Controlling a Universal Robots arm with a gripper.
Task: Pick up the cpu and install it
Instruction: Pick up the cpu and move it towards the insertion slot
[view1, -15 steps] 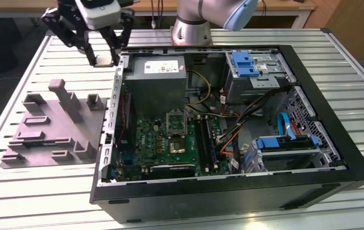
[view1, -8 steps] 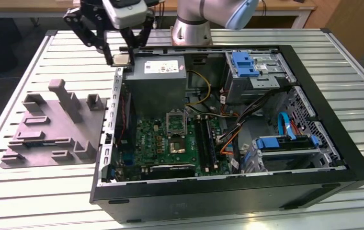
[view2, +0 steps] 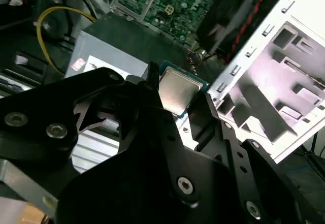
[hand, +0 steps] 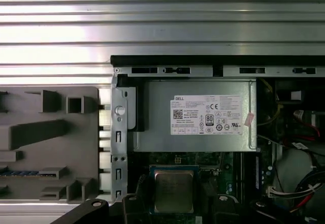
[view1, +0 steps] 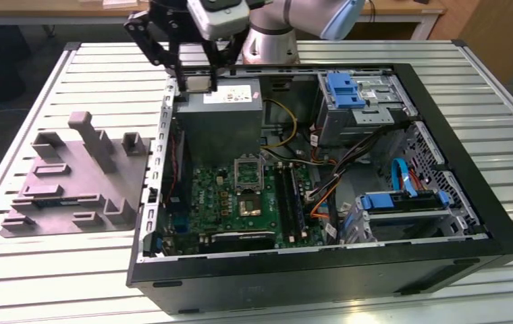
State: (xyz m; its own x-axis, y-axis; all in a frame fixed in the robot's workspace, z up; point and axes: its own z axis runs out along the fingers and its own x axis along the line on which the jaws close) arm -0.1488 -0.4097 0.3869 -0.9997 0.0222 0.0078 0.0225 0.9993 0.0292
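My gripper [view1: 197,78] is shut on the cpu [view1: 199,83], a small flat square chip with a pale silvery top. It hangs above the back corner of the open computer case [view1: 472,223], over the grey power-supply box [view1: 221,125] at the exterior view's left. Both wrist views show the cpu [view2: 177,89] [hand: 173,191] pinched between the black fingers [view2: 200,115]. The black square socket [view1: 250,205] sits on the green motherboard [view1: 211,202] nearer the case's front, with its metal frame [view1: 248,164] beside it.
A big grey plastic tray [view1: 67,182] with upright blocks lies on the slatted table at the exterior view's left of the case. Inside the case are cables [view1: 283,125], blue drive brackets [view1: 344,90] and a drive cage [view1: 405,202].
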